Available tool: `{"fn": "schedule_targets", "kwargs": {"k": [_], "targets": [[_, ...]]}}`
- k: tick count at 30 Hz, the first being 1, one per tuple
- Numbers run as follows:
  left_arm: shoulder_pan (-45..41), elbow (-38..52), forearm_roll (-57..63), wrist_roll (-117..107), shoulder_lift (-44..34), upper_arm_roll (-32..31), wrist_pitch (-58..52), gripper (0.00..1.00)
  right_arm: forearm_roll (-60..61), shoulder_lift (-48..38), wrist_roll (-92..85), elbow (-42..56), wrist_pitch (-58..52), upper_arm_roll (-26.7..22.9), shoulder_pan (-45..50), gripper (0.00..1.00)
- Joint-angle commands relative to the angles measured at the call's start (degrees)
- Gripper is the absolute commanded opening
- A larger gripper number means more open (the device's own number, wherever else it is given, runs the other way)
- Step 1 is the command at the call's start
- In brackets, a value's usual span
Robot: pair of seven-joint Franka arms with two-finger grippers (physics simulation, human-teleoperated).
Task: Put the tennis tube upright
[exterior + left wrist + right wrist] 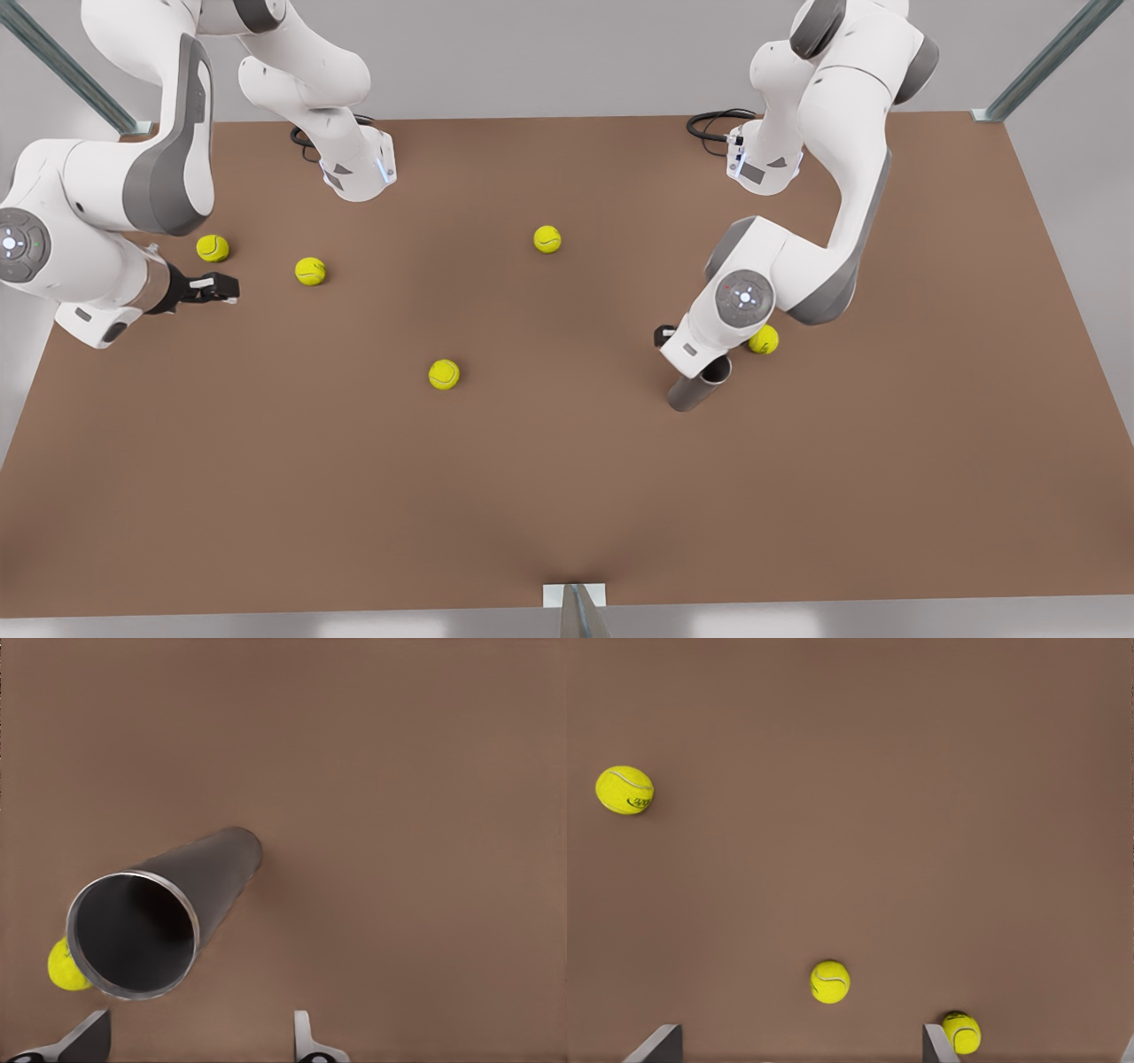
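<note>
Dark-grey tennis tube (168,912) stands empty; left gripper (199,1041) and right gripper (802,1045) fingers spread, holding nothing.

Counter (567,496) layout. Tennis tube (700,385) right of centre of the frame, a ball (764,339) just beside it at its upper right, the left gripper (199,1041) over it. Centre: one ball (547,239) above, one (444,374) below. Left: two balls (213,248) (310,271), the right gripper (217,288) below them.
</note>
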Motion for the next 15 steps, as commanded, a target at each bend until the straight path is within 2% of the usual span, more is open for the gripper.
{"fn": "schedule_targets", "kwargs": {"k": [1,3,5,8,10,12,15], "targets": [[0.1,0.1,-0.1,-3.3,-0.4,0.0,-1.9,1.00,-0.6,-0.5,0.2,0.1,0.6,-0.1,0.0,1.00],[0.3,2.7,-0.1,-3.3,-0.6,0.2,-5.5,1.00,-1.4,-0.9,0.8,0.4,2.0,0.0,0.1,1.00],[2.5,13.0,0.3,-2.8,-0.5,0.2,-18.3,1.00,-2.6,-2.4,0.8,0.2,2.9,0.0,0.1,1.00],[8.3,19.7,0.7,5.8,-1.2,-0.1,-28.2,1.00,-3.7,-2.8,0.9,0.0,3.3,0.2,0.1,1.00],[6.9,7.0,0.6,26.0,-12.9,6.8,-24.4,1.00,-3.8,-2.7,0.9,-0.3,3.4,0.2,0.1,1.00],[6.5,10.9,0.9,26.0,-13.0,7.1,-29.3,1.00,-3.7,-2.6,0.8,-0.3,3.3,0.2,0.1,1.00],[6.4,11.6,-0.2,26.0,-12.9,7.4,-29.5,1.00,-3.7,-2.4,0.4,-0.4,3.3,0.1,0.1,1.00]]}}
